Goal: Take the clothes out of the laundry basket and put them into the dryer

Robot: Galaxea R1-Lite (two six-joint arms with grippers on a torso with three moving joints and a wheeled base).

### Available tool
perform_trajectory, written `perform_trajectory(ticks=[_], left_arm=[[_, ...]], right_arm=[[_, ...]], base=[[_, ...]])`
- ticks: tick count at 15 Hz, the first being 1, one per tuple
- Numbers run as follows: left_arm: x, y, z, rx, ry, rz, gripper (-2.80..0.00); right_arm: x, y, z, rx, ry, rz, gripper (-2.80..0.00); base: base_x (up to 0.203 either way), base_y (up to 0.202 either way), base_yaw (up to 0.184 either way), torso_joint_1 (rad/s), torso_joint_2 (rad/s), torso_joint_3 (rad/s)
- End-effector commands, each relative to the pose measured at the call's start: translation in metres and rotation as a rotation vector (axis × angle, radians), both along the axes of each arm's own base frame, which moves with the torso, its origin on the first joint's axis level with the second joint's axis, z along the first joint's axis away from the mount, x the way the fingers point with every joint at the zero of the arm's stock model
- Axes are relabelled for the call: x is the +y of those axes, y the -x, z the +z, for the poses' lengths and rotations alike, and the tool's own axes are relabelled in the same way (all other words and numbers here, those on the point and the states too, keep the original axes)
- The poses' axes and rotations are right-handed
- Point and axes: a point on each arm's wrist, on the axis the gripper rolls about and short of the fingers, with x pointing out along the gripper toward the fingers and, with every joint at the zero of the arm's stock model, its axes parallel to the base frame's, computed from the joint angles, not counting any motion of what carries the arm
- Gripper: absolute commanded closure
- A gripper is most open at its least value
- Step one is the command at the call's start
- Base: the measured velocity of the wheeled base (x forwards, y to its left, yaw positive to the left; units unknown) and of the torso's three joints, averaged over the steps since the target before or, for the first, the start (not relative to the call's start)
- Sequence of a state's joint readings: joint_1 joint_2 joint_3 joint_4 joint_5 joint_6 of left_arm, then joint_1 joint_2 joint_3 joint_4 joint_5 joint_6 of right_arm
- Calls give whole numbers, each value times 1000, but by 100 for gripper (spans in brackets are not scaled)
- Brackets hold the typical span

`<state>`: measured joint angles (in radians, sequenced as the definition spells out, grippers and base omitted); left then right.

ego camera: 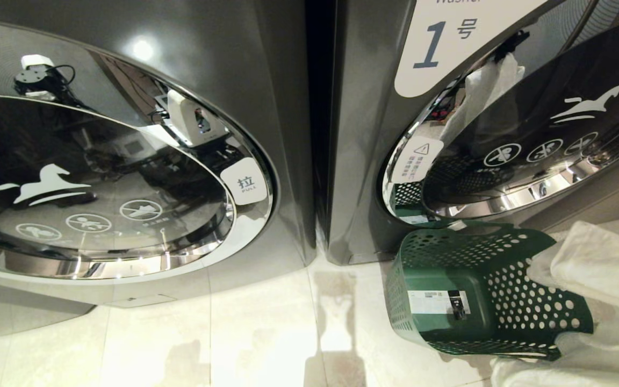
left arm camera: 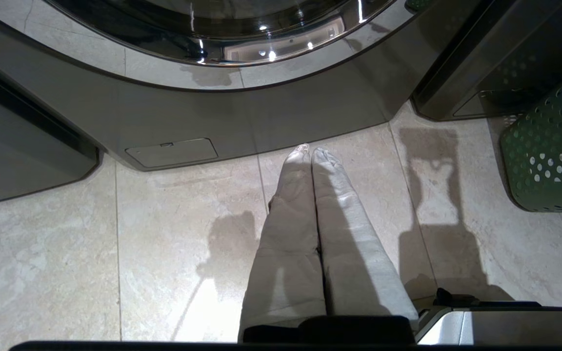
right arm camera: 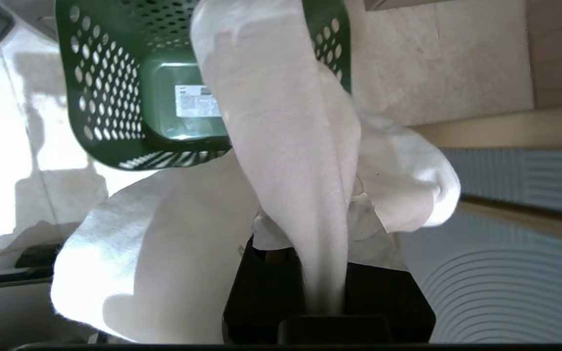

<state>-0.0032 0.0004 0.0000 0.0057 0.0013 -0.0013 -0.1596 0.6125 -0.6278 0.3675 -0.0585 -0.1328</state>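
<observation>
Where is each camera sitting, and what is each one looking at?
Head view: up on the robot's head, looking down at two machines, their closed doors and the green basket; no arm shows directly.
Left wrist view: on the left arm, facing the floor; left gripper shut, empty.
Right wrist view: on the right arm, looking down; right gripper shut on white cloth.
Shared: all three show the green basket.

The laundry basket [ego camera: 481, 290] on the right is dark green, dotted with round holes, with a white label on its base. The cloth [right arm camera: 281, 146] is white. Both machines [ego camera: 266, 80] are dark grey with chrome-ringed black doors; the floor tiles [ego camera: 266, 333] are beige.
</observation>
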Motion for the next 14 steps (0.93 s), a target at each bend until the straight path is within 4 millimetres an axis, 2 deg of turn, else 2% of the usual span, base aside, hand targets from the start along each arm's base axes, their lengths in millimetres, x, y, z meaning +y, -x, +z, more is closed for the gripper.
perform_trajectory(ticks=[1, 5, 8, 11, 14], left_arm=[[0, 0, -1, 0, 0, 0, 0], [0, 0, -1, 0, 0, 0, 0], [0, 0, -1, 0, 0, 0, 0], [0, 0, -1, 0, 2, 0, 0], [0, 0, -1, 0, 2, 0, 0]], right_arm=[[3, 16, -16, -36, 5, 9, 0], [4, 18, -39, -118, 1, 60, 0], [4, 21, -79, -138, 9, 181, 0], [4, 25, -121, -166, 18, 225, 0], [6, 28, -135, -182, 3, 207, 0]], base=[[0, 0, 0, 0, 0, 0], [0, 0, 0, 0, 0, 0], [0, 0, 0, 0, 0, 0], [0, 0, 0, 0, 0, 0], [0, 0, 0, 0, 0, 0]])
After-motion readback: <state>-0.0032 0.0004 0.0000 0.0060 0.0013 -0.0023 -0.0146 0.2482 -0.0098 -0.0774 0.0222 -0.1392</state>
